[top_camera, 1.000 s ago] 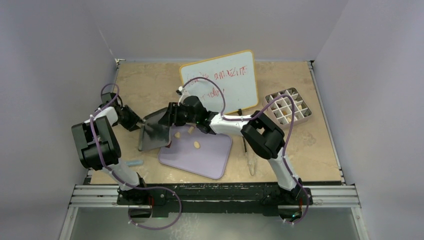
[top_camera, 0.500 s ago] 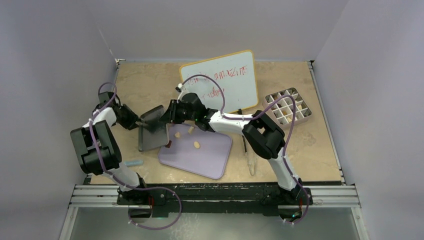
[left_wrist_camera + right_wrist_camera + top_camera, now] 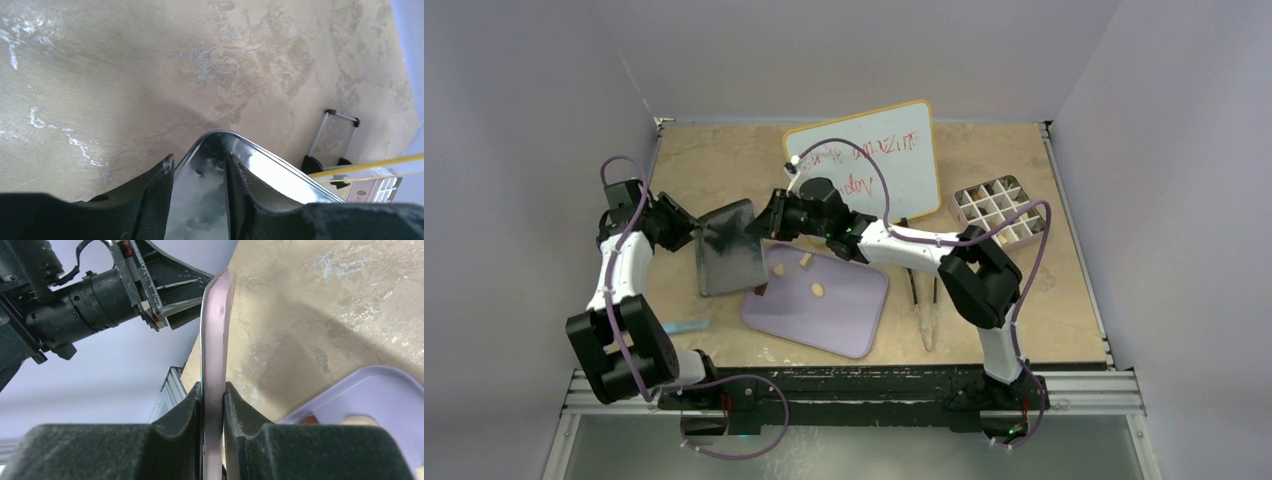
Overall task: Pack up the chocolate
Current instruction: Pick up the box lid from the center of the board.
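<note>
1. Chocolate [image 3: 818, 290]: three tan pieces and one dark piece lie on the lavender tray [image 3: 849, 322], towards its far-left corner.
2. The tray sits mid-bench [image 3: 714, 165], near the near edge.
3. Gridded box [image 3: 1021, 239]: by the bench's right edge, tan bits in some cells.
4. Right gripper [image 3: 213, 390]: jaws clamped on the edge of a glossy sheet [image 3: 727, 250] at the tray's far-left corner.
5. Left gripper [image 3: 199, 159]: jaws straddle the sheet's opposite corner. They don't pinch it.
</note>
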Robot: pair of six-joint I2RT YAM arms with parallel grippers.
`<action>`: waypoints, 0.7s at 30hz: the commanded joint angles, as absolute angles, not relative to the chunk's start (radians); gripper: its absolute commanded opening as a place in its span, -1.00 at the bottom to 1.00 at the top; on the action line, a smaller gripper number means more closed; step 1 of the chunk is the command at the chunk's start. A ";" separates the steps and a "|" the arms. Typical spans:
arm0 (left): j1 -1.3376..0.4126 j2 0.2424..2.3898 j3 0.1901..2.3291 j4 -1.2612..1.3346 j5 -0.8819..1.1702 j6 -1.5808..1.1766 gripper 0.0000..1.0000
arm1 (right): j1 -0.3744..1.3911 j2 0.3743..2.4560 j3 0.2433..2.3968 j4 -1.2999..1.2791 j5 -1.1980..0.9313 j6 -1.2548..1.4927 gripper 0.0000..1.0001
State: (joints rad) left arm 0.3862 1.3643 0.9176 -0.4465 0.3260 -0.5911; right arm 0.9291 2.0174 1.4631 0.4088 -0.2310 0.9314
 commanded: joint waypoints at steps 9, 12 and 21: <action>0.358 1.007 1.003 -0.542 0.425 -0.617 0.05 | 0.910 1.784 1.366 0.415 -0.231 0.941 -0.79; 0.330 0.893 0.954 -0.530 0.434 -0.646 0.16 | 0.890 1.719 1.311 0.407 -0.235 0.937 -0.79; 0.257 0.773 0.930 -0.577 0.597 -0.594 0.67 | 0.803 1.493 1.163 0.335 -0.190 0.920 -0.80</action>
